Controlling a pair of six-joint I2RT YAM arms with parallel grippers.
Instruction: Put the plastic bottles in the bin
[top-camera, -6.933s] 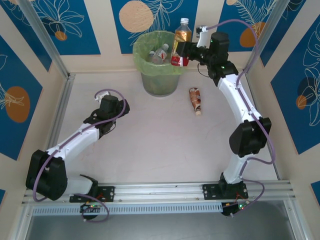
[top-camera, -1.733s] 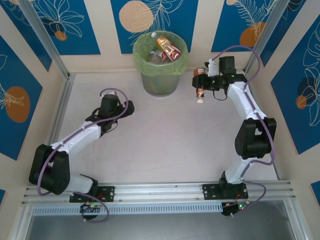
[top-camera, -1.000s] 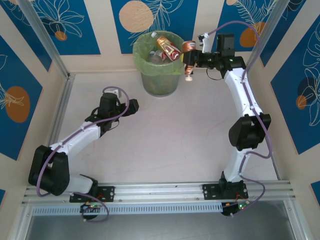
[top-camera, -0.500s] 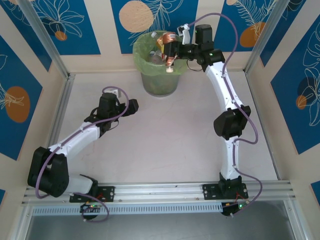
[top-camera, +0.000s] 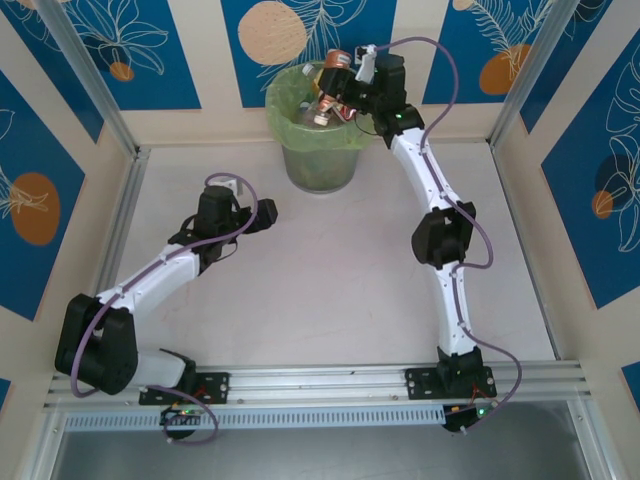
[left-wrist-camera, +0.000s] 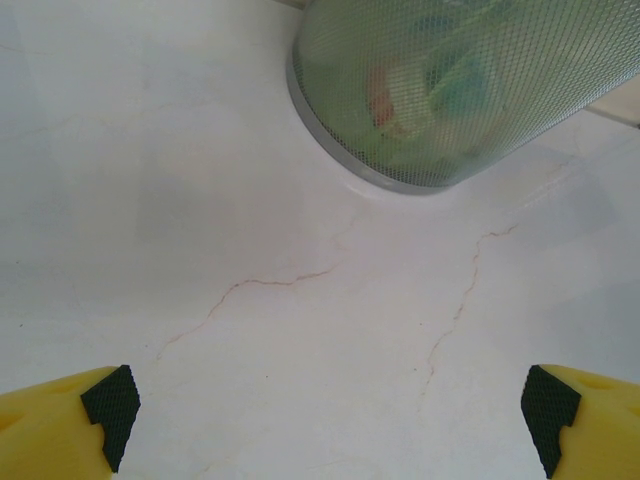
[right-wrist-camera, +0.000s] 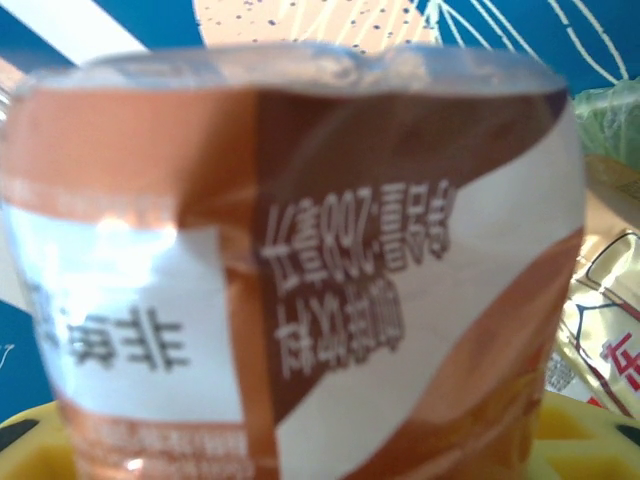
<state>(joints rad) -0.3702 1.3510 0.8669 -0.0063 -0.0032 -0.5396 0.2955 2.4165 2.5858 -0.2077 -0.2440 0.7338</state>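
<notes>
Risk first: brown-red labelled plastic bottle (top-camera: 329, 88), pinched in the fingers of the right gripper (top-camera: 343, 95), hangs tilted above the mouth of the round grey mesh bin (top-camera: 300, 135), right of its centre. Released here, I judge it could clip the rim and fall behind the bin, by the wall. The left gripper (top-camera: 264, 212), fingers spread and empty, sits near-left of the bin. The white table (top-camera: 330, 290) on the bin's near side gives room.
</notes>
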